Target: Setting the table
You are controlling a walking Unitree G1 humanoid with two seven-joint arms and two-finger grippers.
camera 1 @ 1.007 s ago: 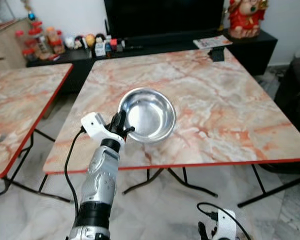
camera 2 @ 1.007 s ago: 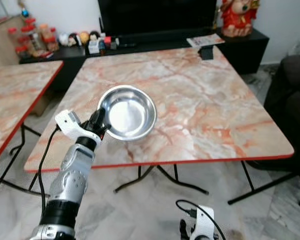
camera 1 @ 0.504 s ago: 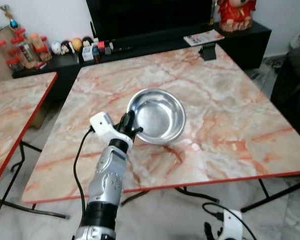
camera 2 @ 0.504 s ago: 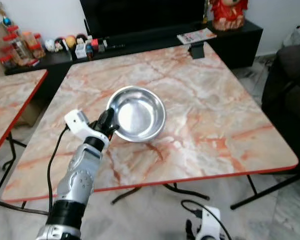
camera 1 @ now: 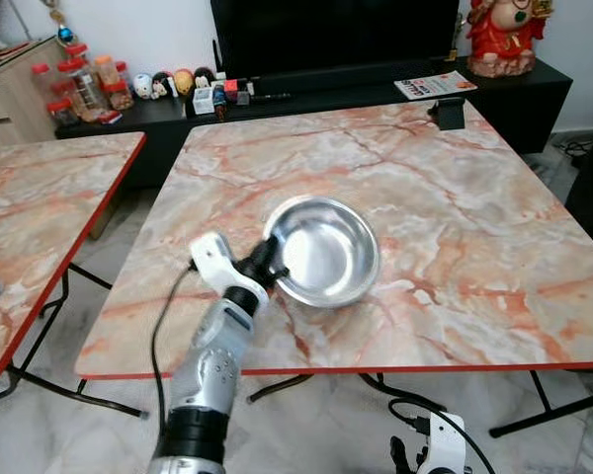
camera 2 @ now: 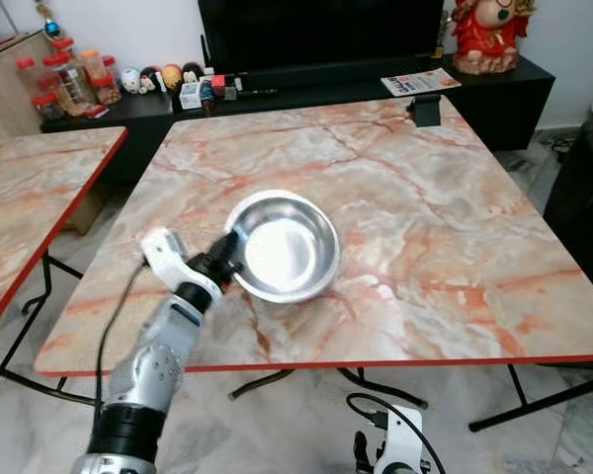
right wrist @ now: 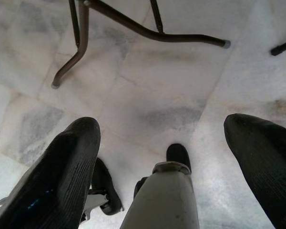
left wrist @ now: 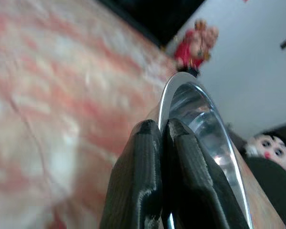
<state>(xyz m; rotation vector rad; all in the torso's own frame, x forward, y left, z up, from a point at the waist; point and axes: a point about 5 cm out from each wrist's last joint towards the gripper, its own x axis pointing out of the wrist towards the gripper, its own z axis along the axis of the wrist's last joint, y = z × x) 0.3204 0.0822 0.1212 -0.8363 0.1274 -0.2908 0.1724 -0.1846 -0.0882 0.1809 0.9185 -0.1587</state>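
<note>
Low at five o'clock, the idle right gripper (right wrist: 167,157) hangs with fingers spread wide over the pale tiled floor (right wrist: 148,95). The left gripper (camera 1: 267,265) pinches the nine o'clock rim of the round shiny steel bowl (camera 1: 326,250), near the front of the square pink-marbled, red-edged folding table (camera 1: 455,227). A small black stand (camera 1: 449,112) sits at one o'clock, before the long black TV cabinet (camera 1: 534,89).

We noted a square marble-patterned worktop (camera 1: 455,207) with a red edge, on black folding legs over pale tiled floor (camera 1: 69,434). A steel bowl (camera 1: 326,249) was held above its front left part; a small dark object (camera 1: 449,112) stood at the far right edge. A second, matching worktop (camera 1: 40,217) stood left.
</note>
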